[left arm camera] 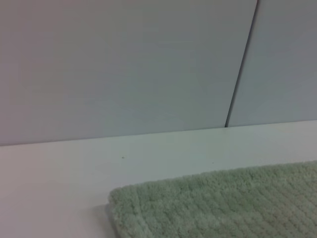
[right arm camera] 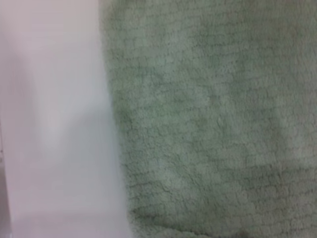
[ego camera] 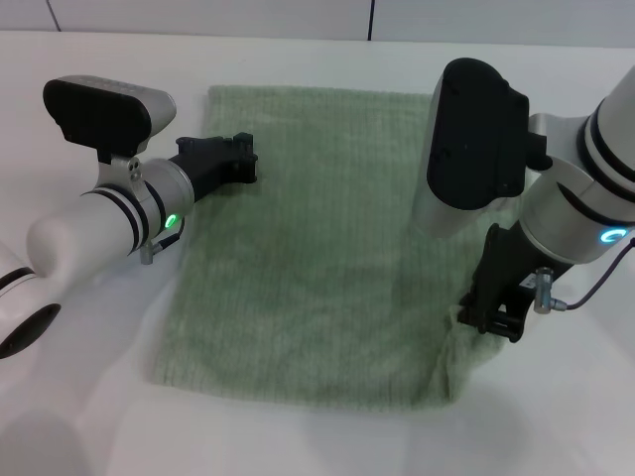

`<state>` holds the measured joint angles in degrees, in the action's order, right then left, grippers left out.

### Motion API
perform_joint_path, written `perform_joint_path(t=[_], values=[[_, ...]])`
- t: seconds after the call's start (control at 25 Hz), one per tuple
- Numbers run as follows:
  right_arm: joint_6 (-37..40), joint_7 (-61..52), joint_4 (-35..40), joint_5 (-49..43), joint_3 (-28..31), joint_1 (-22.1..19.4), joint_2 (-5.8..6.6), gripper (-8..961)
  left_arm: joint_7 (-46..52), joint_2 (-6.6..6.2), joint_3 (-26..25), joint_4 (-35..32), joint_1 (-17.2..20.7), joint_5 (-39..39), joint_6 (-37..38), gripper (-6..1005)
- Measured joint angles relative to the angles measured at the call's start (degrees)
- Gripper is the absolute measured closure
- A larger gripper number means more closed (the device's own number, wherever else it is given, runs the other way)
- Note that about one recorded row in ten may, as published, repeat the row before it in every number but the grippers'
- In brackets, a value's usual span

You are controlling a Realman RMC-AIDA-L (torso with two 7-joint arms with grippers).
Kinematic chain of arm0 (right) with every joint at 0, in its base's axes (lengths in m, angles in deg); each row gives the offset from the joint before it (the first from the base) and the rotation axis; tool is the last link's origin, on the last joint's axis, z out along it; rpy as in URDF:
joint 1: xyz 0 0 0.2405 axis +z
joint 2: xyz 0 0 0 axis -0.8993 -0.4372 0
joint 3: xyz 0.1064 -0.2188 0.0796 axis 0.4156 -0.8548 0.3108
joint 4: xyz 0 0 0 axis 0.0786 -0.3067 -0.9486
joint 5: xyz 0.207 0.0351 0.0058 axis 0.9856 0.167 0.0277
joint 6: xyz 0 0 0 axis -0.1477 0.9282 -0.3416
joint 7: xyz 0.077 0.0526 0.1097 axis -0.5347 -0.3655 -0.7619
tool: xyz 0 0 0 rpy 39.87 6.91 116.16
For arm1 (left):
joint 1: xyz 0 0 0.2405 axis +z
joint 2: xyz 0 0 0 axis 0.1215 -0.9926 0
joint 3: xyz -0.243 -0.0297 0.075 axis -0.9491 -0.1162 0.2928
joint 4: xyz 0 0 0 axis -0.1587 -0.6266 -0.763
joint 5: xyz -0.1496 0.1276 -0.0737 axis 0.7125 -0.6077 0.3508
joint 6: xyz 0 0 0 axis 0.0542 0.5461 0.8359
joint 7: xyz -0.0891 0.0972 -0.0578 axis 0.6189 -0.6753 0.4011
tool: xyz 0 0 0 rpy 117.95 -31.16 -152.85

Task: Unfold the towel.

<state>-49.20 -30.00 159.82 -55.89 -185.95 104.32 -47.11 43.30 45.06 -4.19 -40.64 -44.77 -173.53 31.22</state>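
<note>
The towel (ego camera: 317,248) lies mid-desk. The right gripper (ego camera: 493,317) pinches its near-right corner — slightly lifted. The left gripper (ego camera: 241,159) rests at its far-left edge, grip unclear.

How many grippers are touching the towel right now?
2. The left gripper rests on the towel near its far left edge; the right gripper is at its near right corner, where the cloth bunches.

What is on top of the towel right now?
On the towel only the two grippers: the left gripper over its far left part, the right gripper at its puckered near right corner. The table beneath is covered.
</note>
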Motion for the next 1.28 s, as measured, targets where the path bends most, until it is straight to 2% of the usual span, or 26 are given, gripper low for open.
perform_joint_path(t=[0.16,0.36,0.56,0.68,0.8,1.04,1.16,1.28], values=[[0.1,-0.01,0.0,0.04,-1.0,0.53,-0.01,928,0.0,0.0,0.0,0.04,0.0,0.02,0.0,995],[0.17,0.0,0.47,0.51,-2.01,1.24,-0.08,767,0.0,0.0,0.0,0.08,0.0,0.01,0.0,995],[-0.07,-0.02,1.23,0.65,-2.08,1.25,-0.09,662,0.0,0.0,-0.01,0.08,0.1,0.01,0.0,995],[0.58,0.0,1.81,0.04,-1.51,0.95,-0.1,662,0.0,0.0,0.0,0.44,0.26,0.01,0.0,995],[4.75,0.12,4.36,-2.18,-0.86,-0.05,-0.24,663,0.0,0.0,0.0,0.62,0.37,0.01,0.0,994],[26.59,0.05,6.58,-8.62,-0.27,-4.83,-0.56,664,-0.24,0.0,-0.62,0.75,1.1,0.01,2.01,994],[41.27,0.21,6.89,-8.45,-0.03,-9.03,-0.66,655,-0.48,0.0,-0.82,0.74,1.72,0.01,4.49,994],[60.06,0.7,4.86,-8.15,-0.83,-13.97,-0.87,630,-1.15,-0.04,-2.71,-0.01,4.03,0.0,12.97,980]])
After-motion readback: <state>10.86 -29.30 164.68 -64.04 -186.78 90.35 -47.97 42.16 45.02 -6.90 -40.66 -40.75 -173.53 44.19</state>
